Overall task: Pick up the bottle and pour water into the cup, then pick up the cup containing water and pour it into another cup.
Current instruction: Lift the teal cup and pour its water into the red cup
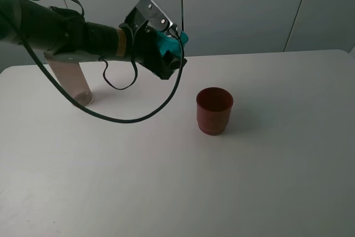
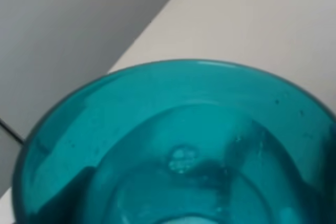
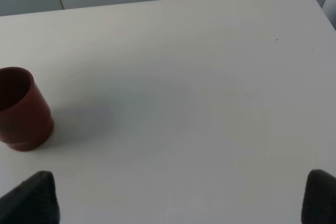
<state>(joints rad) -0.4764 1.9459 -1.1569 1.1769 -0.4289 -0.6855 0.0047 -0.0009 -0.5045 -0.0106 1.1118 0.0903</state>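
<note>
My left gripper (image 1: 171,55) is shut on the teal cup (image 1: 176,40) and holds it in the air above the table, left of and behind the dark red cup (image 1: 214,110), apart from it. The left wrist view looks straight into the teal cup (image 2: 178,145), which fills the frame and hides the fingers. The brownish clear bottle (image 1: 71,80) stands at the far left, its top hidden behind my left arm. My right gripper (image 3: 176,196) is open over bare table, with the red cup (image 3: 21,109) off to one side of it.
The white table (image 1: 277,181) carries only the bottle and the red cup. A black cable (image 1: 119,119) hangs from the left arm in a loop low over the table. A grey panelled wall (image 1: 249,9) stands behind the table's back edge.
</note>
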